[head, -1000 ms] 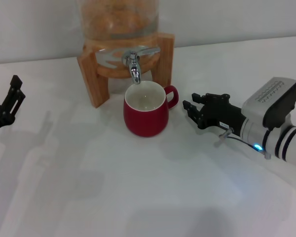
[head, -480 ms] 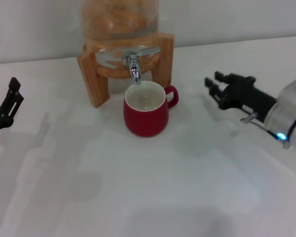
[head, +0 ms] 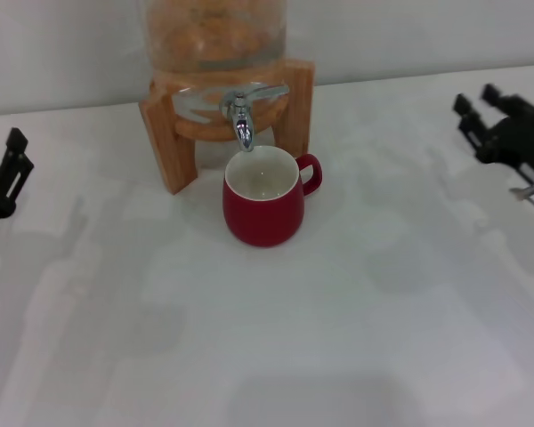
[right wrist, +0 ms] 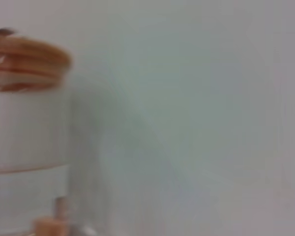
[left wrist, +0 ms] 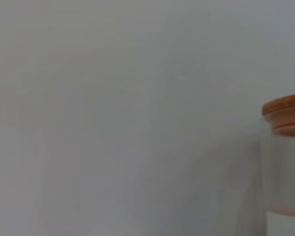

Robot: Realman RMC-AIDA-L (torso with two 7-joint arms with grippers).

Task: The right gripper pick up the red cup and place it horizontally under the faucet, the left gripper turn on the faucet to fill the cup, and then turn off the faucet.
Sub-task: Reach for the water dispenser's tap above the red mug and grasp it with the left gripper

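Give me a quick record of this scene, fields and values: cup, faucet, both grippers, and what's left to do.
cup: upright on the table, directly under the spout, handle toward the robot's right
faucet: on the jar in the wooden stand, no stream visible
right gripper: open, empty, at the far right edge, clear of the cup
left gripper: at the far left edge, away from the faucet
left to do: cup looks placed; faucet lever not yet touched

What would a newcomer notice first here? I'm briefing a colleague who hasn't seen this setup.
The red cup stands upright at the middle of the white table, directly beneath the faucet of a glass jar in a wooden stand. The right gripper, open, is at the right edge, and the left gripper at the left edge, both clear of the cup.
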